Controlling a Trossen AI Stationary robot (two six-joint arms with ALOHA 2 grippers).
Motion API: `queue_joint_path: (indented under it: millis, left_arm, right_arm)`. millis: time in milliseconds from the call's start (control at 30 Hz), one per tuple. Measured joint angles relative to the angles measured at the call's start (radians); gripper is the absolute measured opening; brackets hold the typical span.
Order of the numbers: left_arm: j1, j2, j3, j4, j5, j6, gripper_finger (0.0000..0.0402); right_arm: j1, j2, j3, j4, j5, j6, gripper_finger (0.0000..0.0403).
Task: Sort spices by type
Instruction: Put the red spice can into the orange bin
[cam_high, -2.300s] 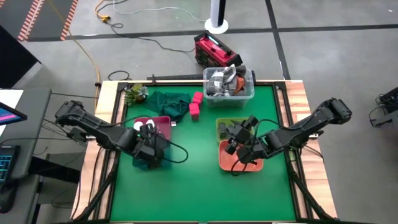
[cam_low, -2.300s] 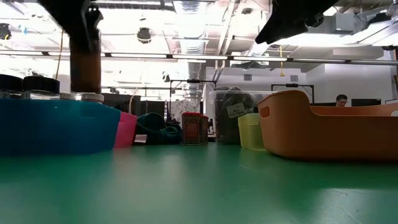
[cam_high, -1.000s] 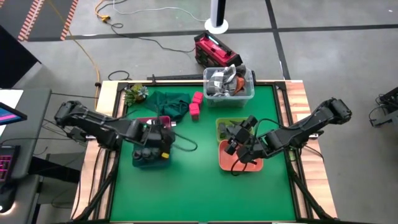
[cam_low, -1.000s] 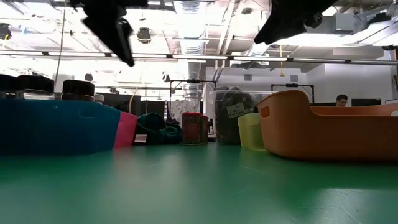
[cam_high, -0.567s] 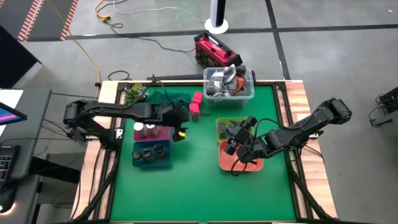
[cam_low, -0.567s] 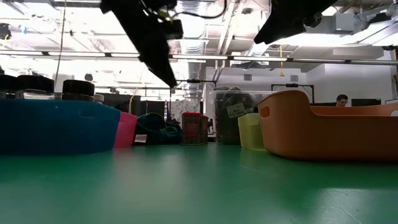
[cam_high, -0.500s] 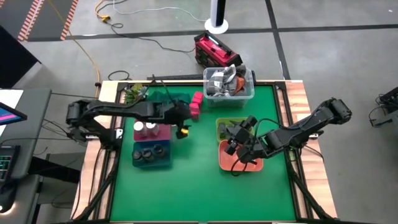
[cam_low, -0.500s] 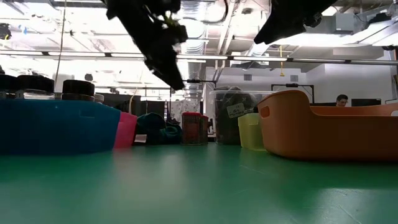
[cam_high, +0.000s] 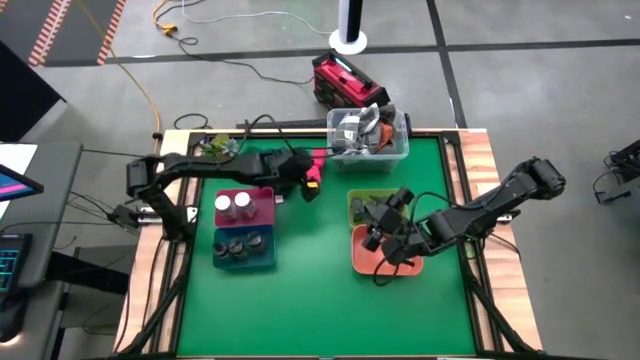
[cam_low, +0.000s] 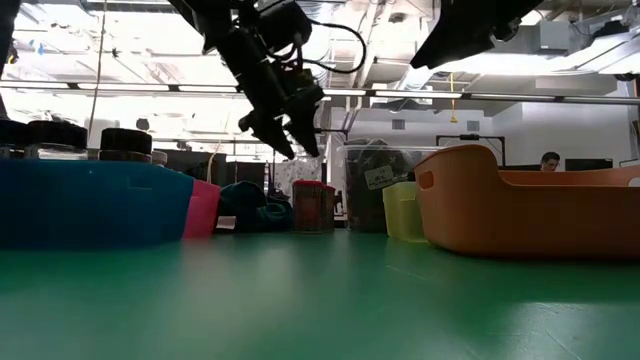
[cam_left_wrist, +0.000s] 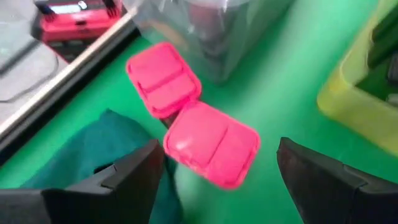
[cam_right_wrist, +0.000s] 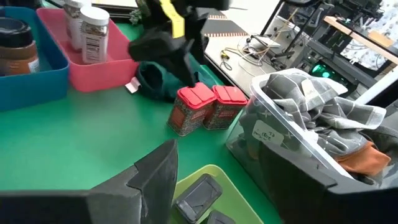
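Left gripper (cam_left_wrist: 214, 180): fingers spread wide, held above the nearer cube.
Pink cubes: nearer cube (cam_left_wrist: 211, 144) and farther cube (cam_left_wrist: 163, 78), corners touching, on green table (cam_left_wrist: 280, 81).
Teal cloth (cam_left_wrist: 93, 149): beside the cubes.
Clear tub (cam_left_wrist: 211, 25): behind.
Yellow tray (cam_left_wrist: 364, 99): well apart.

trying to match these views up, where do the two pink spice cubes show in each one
High view: pink cubes, under the left gripper.
Low view: centre, on the table.
Left wrist view: between its open fingers.
Right wrist view: middle.
Shared landmark: the clear tub beside them.
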Motion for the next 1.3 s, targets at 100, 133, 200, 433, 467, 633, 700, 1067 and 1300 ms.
queue_joint_path:
  millis: [100, 133, 200, 433, 467, 633, 700, 1067, 1300]
  left_arm:
    - [-0.018, 0.0, -0.002, 0.051, -0.036, -0.034, 0.0304]
    - [-0.02, 0.0, -0.002, 0.066, -0.041, -0.043, 0.0305]
    - [-0.021, 0.0, -0.002, 0.074, -0.064, -0.067, 0.0305]
    - [0.026, 0.015, -0.002, 0.078, -0.129, -0.16, 0.0305]
    - [0.035, 0.021, -0.002, 0.078, -0.128, -0.179, 0.0305]
    - [0.061, 0.076, -0.004, 0.079, -0.095, -0.279, 0.0305]
    - [0.062, 0.099, -0.004, 0.078, -0.08, -0.288, 0.0305]
    - [0.027, 0.116, -0.004, 0.142, -0.079, -0.306, 0.0305]
    - [0.014, 0.132, -0.004, 0.127, -0.096, -0.301, 0.0305]
  right_arm:
    - [0.0, 0.0, 0.0, 0.008, 0.0, 0.0, 0.0256]
    - [0.0, 0.0, 0.0, 0.011, 0.0, 0.0, 0.0256]
    - [0.0, 0.0, 0.0, 0.02, 0.0, 0.0, 0.0256]
    - [0.0, 0.0, 0.0, 0.074, 0.0, -0.042, 0.0256]
    - [0.0, 0.0, 0.0, 0.077, 0.0, -0.045, 0.0256]
    - [0.0, 0.0, 0.0, 0.08, 0.0, -0.053, 0.0256]
    - [0.0, 0.0, 0.0, 0.078, 0.0, -0.053, 0.0256]
    - [0.005, 0.0, 0.0, 0.074, 0.0, -0.053, 0.0256]
    - [0.005, 0.0, 0.0, 0.076, 0.0, -0.053, 0.0256]
